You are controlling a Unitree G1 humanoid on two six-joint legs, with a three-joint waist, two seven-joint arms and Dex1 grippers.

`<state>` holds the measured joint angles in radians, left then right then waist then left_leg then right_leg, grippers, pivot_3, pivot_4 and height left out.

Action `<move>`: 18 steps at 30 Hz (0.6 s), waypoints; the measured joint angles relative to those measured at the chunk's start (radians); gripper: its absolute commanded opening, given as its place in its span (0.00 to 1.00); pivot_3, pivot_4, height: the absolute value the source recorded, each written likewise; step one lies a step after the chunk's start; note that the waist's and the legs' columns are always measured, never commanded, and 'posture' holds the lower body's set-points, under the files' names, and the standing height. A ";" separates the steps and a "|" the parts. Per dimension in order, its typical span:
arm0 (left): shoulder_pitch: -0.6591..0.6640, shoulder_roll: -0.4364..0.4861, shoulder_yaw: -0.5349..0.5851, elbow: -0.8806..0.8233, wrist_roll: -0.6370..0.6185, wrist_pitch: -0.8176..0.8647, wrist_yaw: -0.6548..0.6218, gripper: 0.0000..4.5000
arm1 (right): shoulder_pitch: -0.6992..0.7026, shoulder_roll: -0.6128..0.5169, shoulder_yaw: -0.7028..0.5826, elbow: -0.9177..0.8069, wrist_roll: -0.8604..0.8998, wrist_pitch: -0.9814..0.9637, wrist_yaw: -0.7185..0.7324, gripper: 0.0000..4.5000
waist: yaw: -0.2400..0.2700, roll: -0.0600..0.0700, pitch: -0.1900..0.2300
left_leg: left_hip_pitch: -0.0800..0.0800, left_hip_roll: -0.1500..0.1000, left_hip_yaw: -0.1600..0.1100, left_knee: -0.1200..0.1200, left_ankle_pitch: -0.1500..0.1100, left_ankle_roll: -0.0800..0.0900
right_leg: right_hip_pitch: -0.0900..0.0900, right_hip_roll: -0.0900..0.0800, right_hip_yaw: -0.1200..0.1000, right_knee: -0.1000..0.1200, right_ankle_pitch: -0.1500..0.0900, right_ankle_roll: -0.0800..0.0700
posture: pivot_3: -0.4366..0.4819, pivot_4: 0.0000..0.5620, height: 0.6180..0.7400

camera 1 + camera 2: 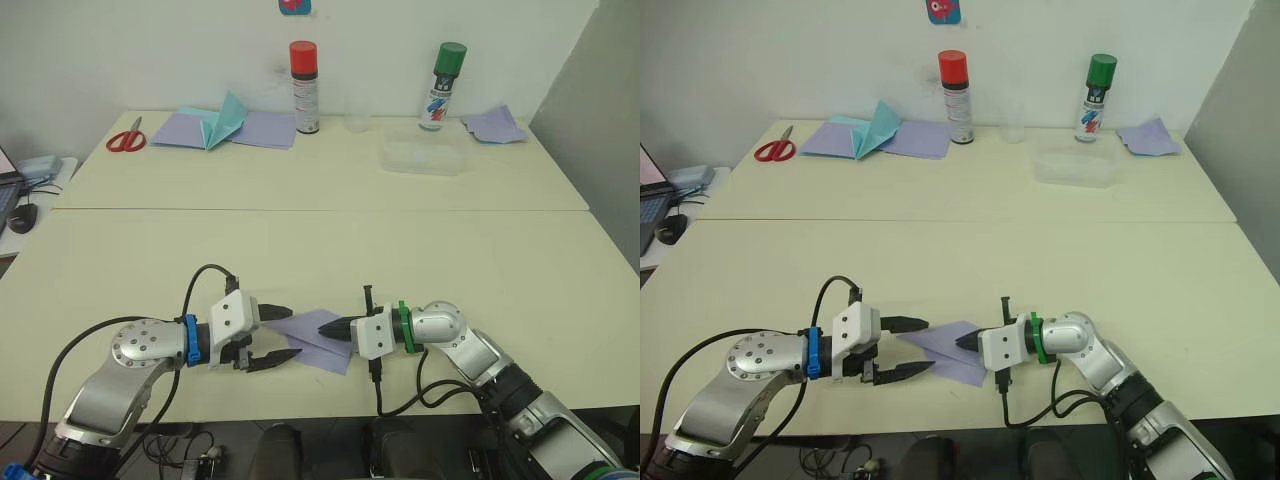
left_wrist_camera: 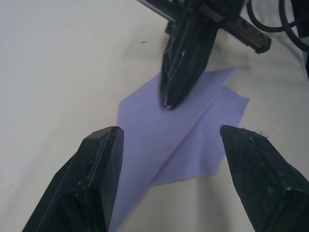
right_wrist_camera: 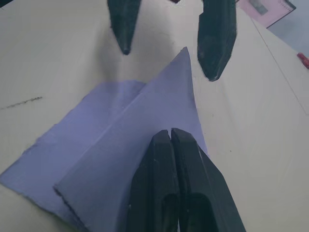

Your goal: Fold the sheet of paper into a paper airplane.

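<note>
You are looking at the sheet of paper (image 1: 318,338) lying flat near the front edge of the cream table (image 1: 330,250), already partly folded into a pointed wedge, with a second layer showing underneath along a crease. Your right gripper (image 1: 327,326) is pressing down on the paper with its two fingers closed tight together, tips touching the top layer near the middle of the fold; nothing is pinched between them. Your left gripper (image 1: 282,334) is sitting just beside the pointed end of the paper with its fingers spread wide, one finger (image 2: 91,179) on each side of the tip, and neither pad is touching the paper as far as the wrist views are showing. The two grippers are facing each other across the sheet. At the far side of the table you are seeing red scissors (image 1: 127,138), a teal folded paper shape (image 1: 224,120) resting on flat lavender sheets (image 1: 262,129), a red-capped spray can (image 1: 304,87), a green-capped spray can (image 1: 442,86), a clear plastic container (image 1: 422,155), and a crumpled lavender scrap (image 1: 495,125) near the far right corner.
</note>
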<state>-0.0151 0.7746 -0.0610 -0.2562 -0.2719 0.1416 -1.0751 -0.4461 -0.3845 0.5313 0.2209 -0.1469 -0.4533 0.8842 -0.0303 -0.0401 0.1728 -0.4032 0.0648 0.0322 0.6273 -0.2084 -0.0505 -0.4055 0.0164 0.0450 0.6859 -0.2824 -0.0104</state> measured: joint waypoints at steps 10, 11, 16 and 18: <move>-0.094 -0.038 -0.069 0.189 0.198 -0.298 0.060 0.57 | -0.008 -0.004 -0.010 0.035 0.008 -0.016 0.007 0.00 | 0.001 0.000 0.000 | 0.000 0.000 0.001 0.000 0.000 0.000 | 0.000 0.000 0.001 0.000 0.000 0.000 | 0.48 0.27 1.00; -0.097 -0.036 -0.070 0.198 0.207 -0.319 0.060 0.52 | -0.008 -0.004 -0.011 0.039 0.008 -0.016 0.007 0.00 | 0.001 0.000 0.000 | 0.000 0.000 0.001 0.000 0.000 0.000 | 0.000 0.000 0.001 0.000 0.000 0.000 | 0.48 0.27 1.00; -0.104 -0.032 -0.073 0.238 0.231 -0.388 0.058 0.18 | -0.011 0.000 -0.028 0.040 0.012 -0.013 0.009 0.00 | 0.001 0.000 0.000 | 0.001 0.000 0.001 0.000 0.000 0.000 | 0.000 0.000 0.001 0.002 0.000 0.000 | 0.48 0.27 1.00; -0.107 -0.032 -0.076 0.242 0.234 -0.396 0.058 0.02 | -0.013 0.002 -0.042 0.035 0.021 0.000 0.008 0.00 | 0.001 0.000 0.000 | 0.001 0.000 0.001 0.000 0.000 0.000 | 0.000 0.000 0.001 0.002 0.000 0.000 | 0.48 0.27 1.00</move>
<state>-0.1223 0.7422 -0.1372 -0.0140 -0.0380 -0.2540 -1.0172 -0.4588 -0.3827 0.4892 0.2564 -0.1255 -0.4532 0.8923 -0.0296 -0.0402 0.1727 -0.4023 0.0649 0.0334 0.6278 -0.2084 -0.0504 -0.4051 0.0160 0.0457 0.6881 -0.2822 -0.0103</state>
